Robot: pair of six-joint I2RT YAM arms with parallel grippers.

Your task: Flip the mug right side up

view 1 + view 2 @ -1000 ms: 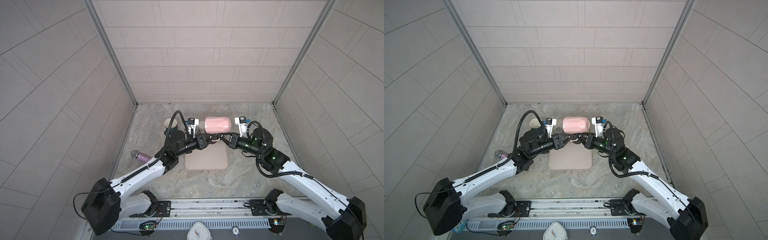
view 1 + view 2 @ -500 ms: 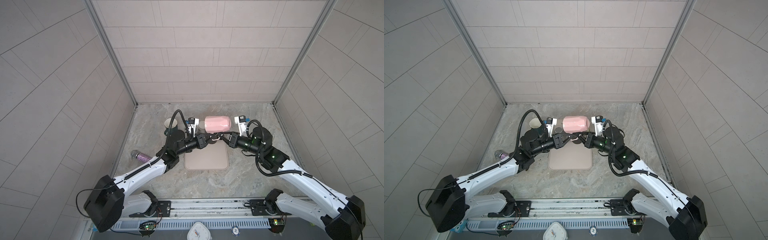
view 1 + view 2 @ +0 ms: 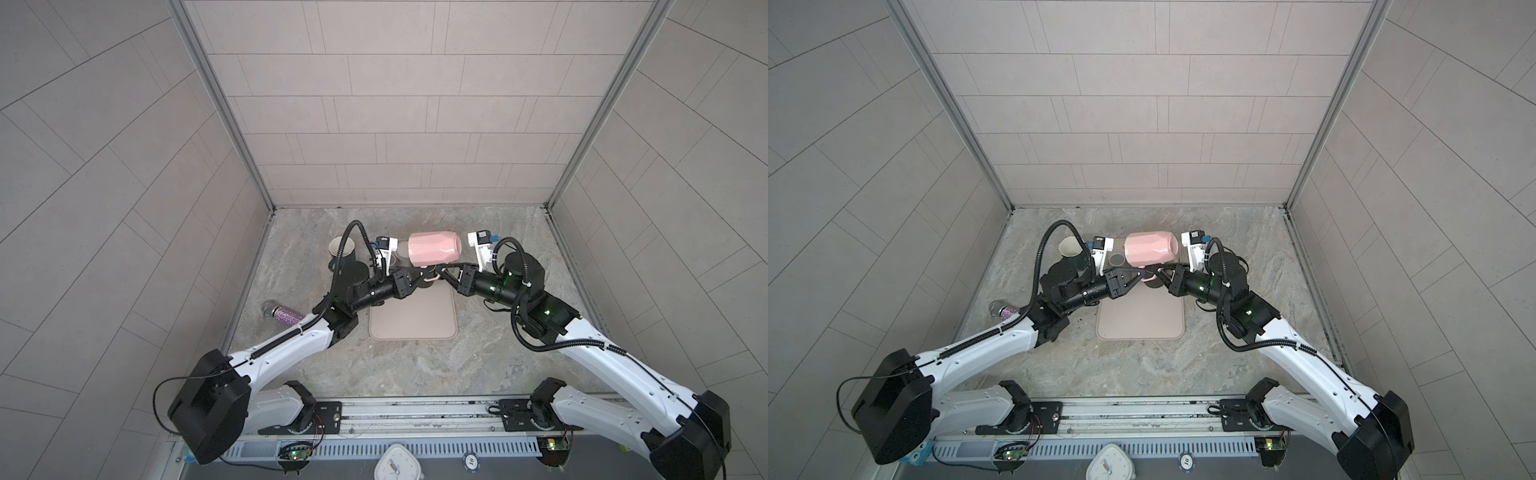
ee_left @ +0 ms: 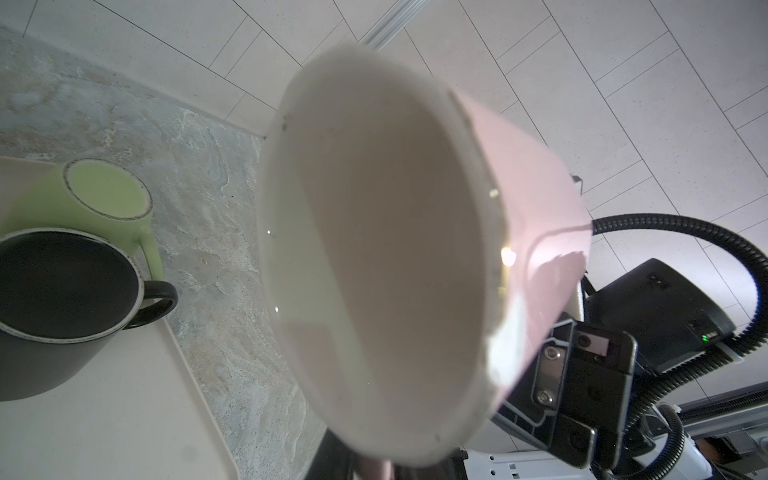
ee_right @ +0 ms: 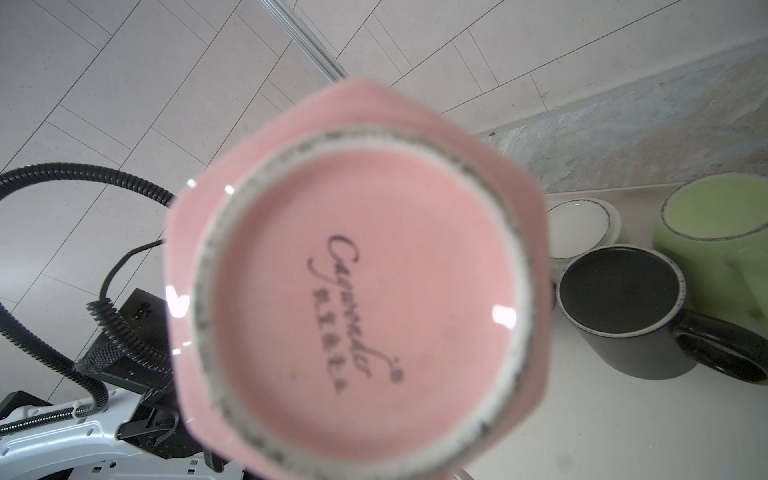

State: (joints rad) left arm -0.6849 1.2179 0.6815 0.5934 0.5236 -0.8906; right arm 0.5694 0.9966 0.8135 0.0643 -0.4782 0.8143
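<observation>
- Tiled walls close in a marbled table; a clock lies in front of its near edge.
- Mic lies by the left edge and a mat sits mid-table; neither has shifted in the last second.
- Over the mat's far edge the left gripper and right gripper meet tip to tip under the mug.
- Left gripper: its fingers have drawn in since a second ago and now pinch the handle, which shows pink between them in the left wrist view.
- Right gripper: pressed tight on the same handle from the other side, as before.
- Mug hangs in the air on its side, mouth toward the left arm and base toward the right arm, in the same spot as a second ago.
- Below it a black mug stands on the mat's far edge, with a green mug just behind, base up.
- Cup stands toward the far left corner.
</observation>
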